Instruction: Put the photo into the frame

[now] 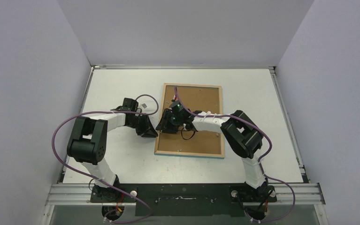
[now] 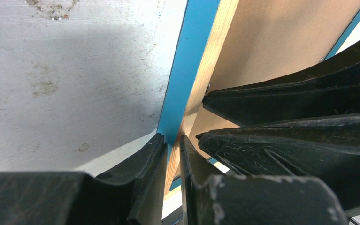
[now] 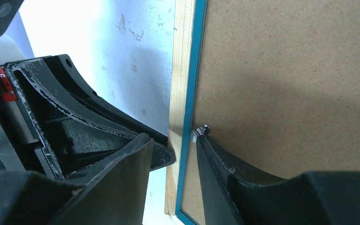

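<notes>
Top view: the thin turquoise-fronted, wood-edged rectangular frame (image 1: 190,154) lies face down mid-table, brown backing board (image 1: 201,101) up, with white table (image 1: 121,154) margin on every side.
Left wrist: my left claw (image 1: 153,131), nearly closed, pinches the frame's left rim.
Right wrist: my right claw (image 1: 163,125) straddles that rim half open, gripping nothing.

Worktop (image 1: 112,89) carries frame (image 1: 189,153), lying flat, back up, ahead of and between arm bases. Backing board (image 1: 205,101) sits inside frame, enclosed by its rails. Left gripper (image 2: 172,138) at frame's left rail, nearer half; jaws on either side of rail, pinching it. Right gripper (image 3: 173,138) just beside left gripper, reaching in from right across board. One of its jaws lies outside left rail over worktop; the other lies inside on board, touching small metal tab (image 3: 201,129) at rail's inner edge.
</notes>
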Controlling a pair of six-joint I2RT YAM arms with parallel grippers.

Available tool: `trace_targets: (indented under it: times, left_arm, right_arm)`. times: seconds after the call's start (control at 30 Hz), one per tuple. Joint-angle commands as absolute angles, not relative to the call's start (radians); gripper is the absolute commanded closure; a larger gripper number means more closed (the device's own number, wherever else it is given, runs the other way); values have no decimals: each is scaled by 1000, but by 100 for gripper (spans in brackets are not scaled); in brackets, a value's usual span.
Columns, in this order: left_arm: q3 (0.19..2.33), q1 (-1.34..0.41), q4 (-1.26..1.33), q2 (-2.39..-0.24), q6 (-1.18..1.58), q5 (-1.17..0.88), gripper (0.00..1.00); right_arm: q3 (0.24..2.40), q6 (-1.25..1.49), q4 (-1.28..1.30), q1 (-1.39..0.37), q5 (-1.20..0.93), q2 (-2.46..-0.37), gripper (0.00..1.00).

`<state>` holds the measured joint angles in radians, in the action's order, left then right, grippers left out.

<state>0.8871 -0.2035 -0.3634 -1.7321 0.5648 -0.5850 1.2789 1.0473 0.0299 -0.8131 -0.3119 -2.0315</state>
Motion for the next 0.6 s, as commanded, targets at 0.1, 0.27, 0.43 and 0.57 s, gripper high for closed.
trace_targets:
  times: [0.1,0.27,0.43,0.57]
  left_arm:
    - [898,-205,-364,-1755,545,-546,85]
    - [897,-205,-363,-1755,549,-549,85]
    - [897,-205,-361,-1756,554,-550,85]
    - [904,-203,-358,-1745,556,-557,85]
  right_arm:
    - [1270,1043,9,-819,-260,-2073,59]
    - [1251,1047,-39,-819,-250,-2072,58]
    - [1235,1056,-77,-819,-256,-2058,58]
    - [1192,1055,-149,-817,-260,-2009,55]
